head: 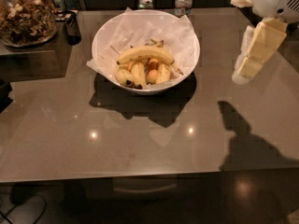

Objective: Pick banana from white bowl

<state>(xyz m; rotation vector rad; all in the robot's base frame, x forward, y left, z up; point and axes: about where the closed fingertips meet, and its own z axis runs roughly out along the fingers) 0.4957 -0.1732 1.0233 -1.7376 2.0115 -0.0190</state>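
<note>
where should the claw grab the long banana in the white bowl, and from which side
Probably its middle, from straight above. The banana lies on top of the shorter bananas, left to right, while the white bowl walls block a side approach. The claw hangs off to the right.

Gripper [244, 73] aloft at far right, angled down-left
</note>
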